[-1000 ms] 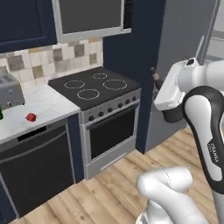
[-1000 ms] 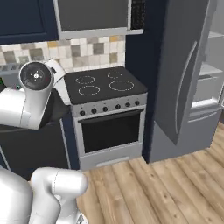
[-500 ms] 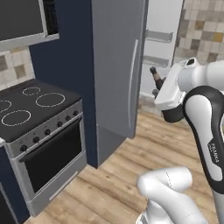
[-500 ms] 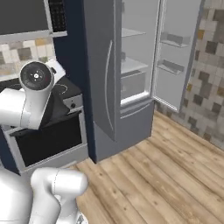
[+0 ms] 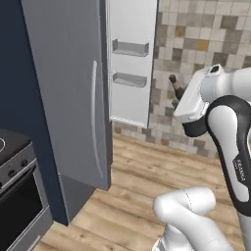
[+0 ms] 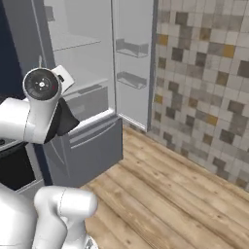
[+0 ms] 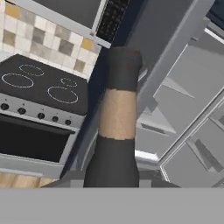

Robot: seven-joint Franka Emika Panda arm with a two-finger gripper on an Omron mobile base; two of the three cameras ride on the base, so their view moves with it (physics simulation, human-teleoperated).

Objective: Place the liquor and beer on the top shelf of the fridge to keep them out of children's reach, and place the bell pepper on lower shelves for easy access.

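My gripper [image 5: 183, 99] is shut on the liquor [image 5: 174, 84], a black bottle whose thin neck and brownish stopper stick out past the white hand. In the hand view the liquor [image 7: 119, 118] rises up the middle, close to the camera. The fridge [image 6: 78, 73] stands open ahead, with its white inner wall, translucent shelves and drawers showing. Its top shelf [image 6: 73, 44] is bare. From the left the fridge's open left door turns its grey outer face to me, and the other open door with its bins [image 5: 130, 49] lies beyond. The beer and the bell pepper are out of view.
A stove [image 7: 39, 87] with black burners and a microwave [image 7: 65, 11] sit left of the fridge; the stove's corner [image 5: 14, 181] is at lower left. A tiled wall [image 6: 204, 73] runs right of the open right door. Wooden floor [image 6: 165, 194] lies in front.
The base has swung from the stove to the fridge, so the whole scene has shifted left. The liquor stays in my shut gripper, held the same way.
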